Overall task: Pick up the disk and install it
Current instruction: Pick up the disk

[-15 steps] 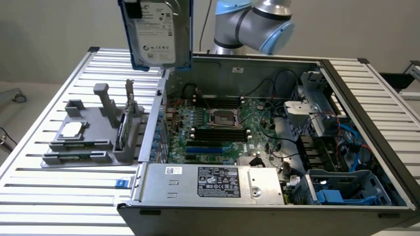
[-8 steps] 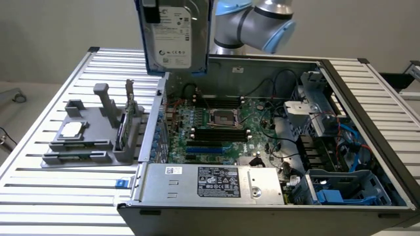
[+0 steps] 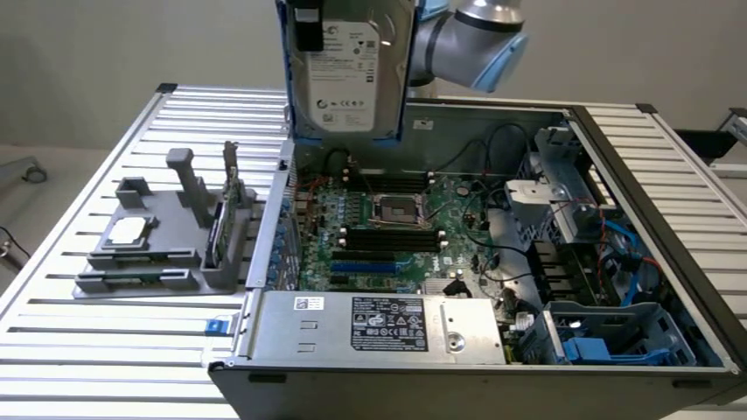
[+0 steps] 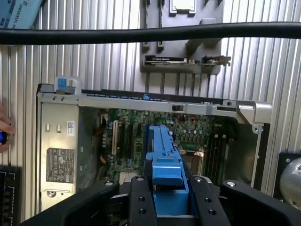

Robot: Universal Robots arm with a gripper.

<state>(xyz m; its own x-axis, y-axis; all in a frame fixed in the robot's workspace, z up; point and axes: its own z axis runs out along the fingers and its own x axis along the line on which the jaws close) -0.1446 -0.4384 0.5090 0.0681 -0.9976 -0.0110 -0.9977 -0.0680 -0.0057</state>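
Gripper [image 4: 168, 182] on my arm is clenched on the disk [image 3: 348, 70]. In the wrist view I see its two black fingers [image 4: 139, 197] pressing on both sides of the blue carrier [image 4: 162, 150] that frames the disk. In the exterior view the disk hangs upright in the air, its white label facing the camera. It is above the middle of the open computer case [image 3: 467, 385] and does not touch it. The arm [image 3: 478, 35] is just behind the disk.

Below the disk, inside the case, lies the green motherboard [image 3: 386, 219]. The silver power supply [image 3: 386, 324] sits along the near wall of the case. The case rests on the ribbed metal table [image 3: 105, 350]. On the exterior view's left, beside the case, a grey holder [image 3: 164, 245] stands on the table. In the wrist view, part of a hand [image 4: 3, 132] shows at the edge, near the power supply end of the case.
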